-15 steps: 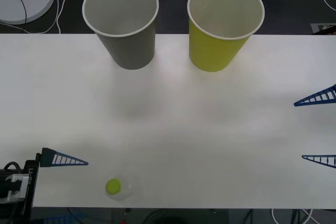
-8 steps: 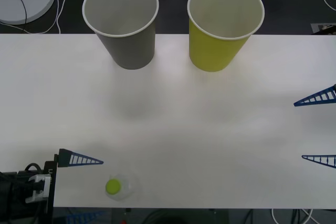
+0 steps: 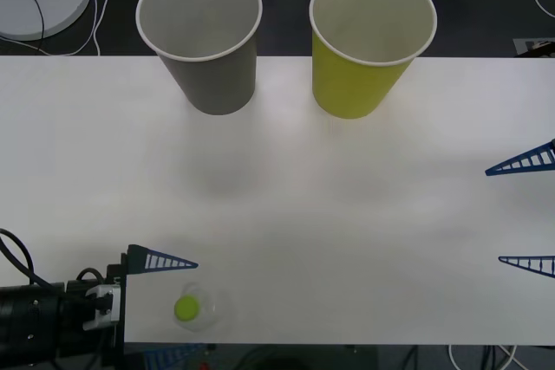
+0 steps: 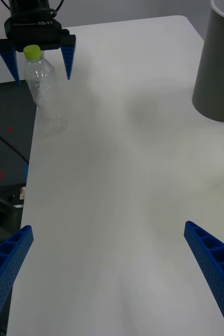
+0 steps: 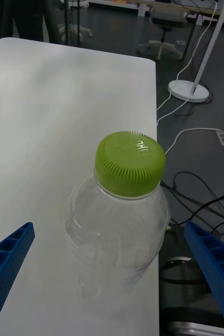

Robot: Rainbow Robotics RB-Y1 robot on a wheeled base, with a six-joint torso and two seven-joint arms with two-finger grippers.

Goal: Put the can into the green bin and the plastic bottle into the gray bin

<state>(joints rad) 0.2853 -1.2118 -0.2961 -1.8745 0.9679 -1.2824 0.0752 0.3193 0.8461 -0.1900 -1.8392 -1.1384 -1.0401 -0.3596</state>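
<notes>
Left end effector [image 3: 178, 309] sitting wide open around the upright plastic bottle [image 3: 198, 308], not gripping; right end effector [image 3: 526, 211] idling open, empty.

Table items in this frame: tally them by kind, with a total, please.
Bins: 2, the gray bin and the green bin, both upright
Plastic bottles: 1, the plastic bottle, upright at the near edge between the open left gripper's fingers
Cans: 0
Total: 3

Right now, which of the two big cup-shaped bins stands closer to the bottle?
The gray bin, on the robot's left like the plastic bottle; the green bin stands farther right.
</notes>
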